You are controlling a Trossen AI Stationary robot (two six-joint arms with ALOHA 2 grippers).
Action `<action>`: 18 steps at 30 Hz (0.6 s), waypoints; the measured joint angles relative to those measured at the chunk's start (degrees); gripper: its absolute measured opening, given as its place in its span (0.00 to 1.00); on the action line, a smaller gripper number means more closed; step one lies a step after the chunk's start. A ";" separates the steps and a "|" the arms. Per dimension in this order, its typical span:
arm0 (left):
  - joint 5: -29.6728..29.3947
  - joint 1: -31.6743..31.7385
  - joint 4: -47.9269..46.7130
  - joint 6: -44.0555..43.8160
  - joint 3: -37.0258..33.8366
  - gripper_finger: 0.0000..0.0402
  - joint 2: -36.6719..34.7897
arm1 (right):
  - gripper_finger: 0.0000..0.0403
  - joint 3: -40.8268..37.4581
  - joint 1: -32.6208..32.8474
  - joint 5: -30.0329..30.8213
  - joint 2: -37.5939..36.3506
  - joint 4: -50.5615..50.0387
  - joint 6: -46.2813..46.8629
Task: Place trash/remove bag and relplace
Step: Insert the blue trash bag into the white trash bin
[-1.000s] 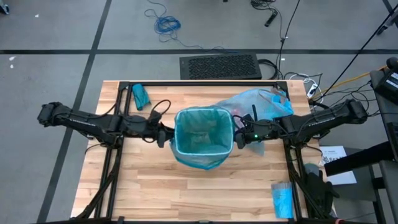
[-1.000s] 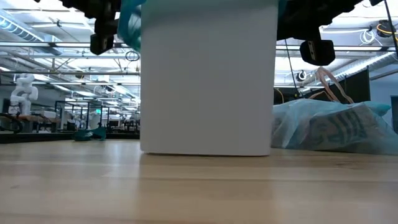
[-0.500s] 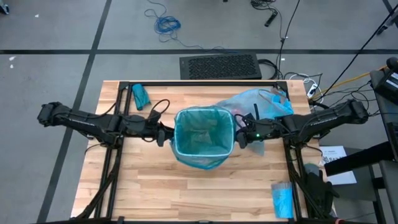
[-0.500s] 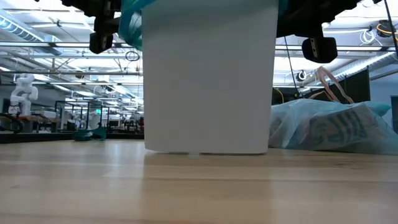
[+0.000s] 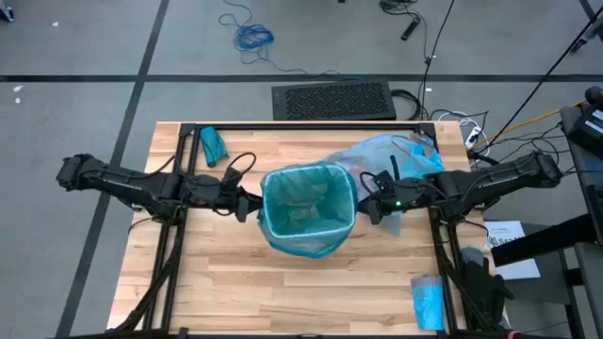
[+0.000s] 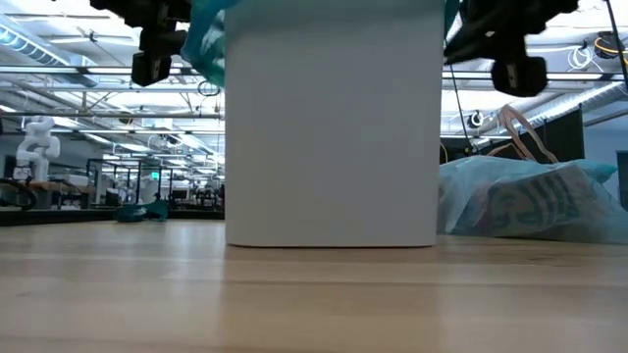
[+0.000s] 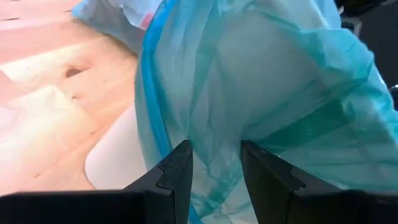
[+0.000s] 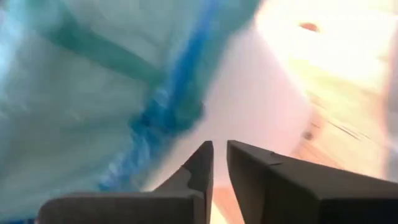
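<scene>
A white bin (image 5: 308, 247) stands mid-table, lined with a darker teal-green bag (image 5: 307, 205) whose edge is folded over the rim. My left gripper (image 5: 251, 206) is at the bin's left rim, part open at that liner (image 7: 211, 124). My right gripper (image 5: 370, 207) hangs just off the bin's right rim with its fingers shut, and its wrist view shows the liner's edge (image 8: 168, 106) ahead. The pale sky-blue bag (image 5: 391, 156) (image 6: 535, 201), full and crumpled, lies on the table behind my right gripper. The trash itself is hidden from view. My left gripper's two fingers stand apart at the teal-green liner's overhang (image 7: 214, 168) at the bin's left rim. The fingers come level from the table's left. The plastic is bunched, and I cannot tell how many layers. In the low view the liner bulges out toward the gripper (image 6: 206, 39).
A folded teal packet (image 5: 214, 145) lies at the far left of the table. A blue packet (image 5: 428, 301) sits by the near right corner. A black frame (image 5: 301, 126) runs along the far edge. Bare wood shows in front of the bin.
My right gripper has drawn back a little toward the table's right edge, away from the bin's rim. The bin has shifted slightly on the table.
</scene>
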 joint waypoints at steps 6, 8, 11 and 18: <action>-0.83 0.00 -1.68 1.15 0.00 0.33 -0.20 | 0.19 -0.09 1.33 2.20 -3.32 -3.81 2.47; -1.57 -0.01 -2.29 1.34 0.00 0.33 -0.20 | 0.17 -0.07 3.48 5.38 -4.24 -0.36 2.46; -3.15 0.14 -3.37 1.41 0.00 0.33 -0.21 | 0.08 -0.07 7.11 10.33 -4.55 1.32 2.94; -3.46 0.42 -3.28 2.37 0.00 0.33 -0.22 | 0.00 -0.11 15.04 20.81 -4.42 -1.24 8.93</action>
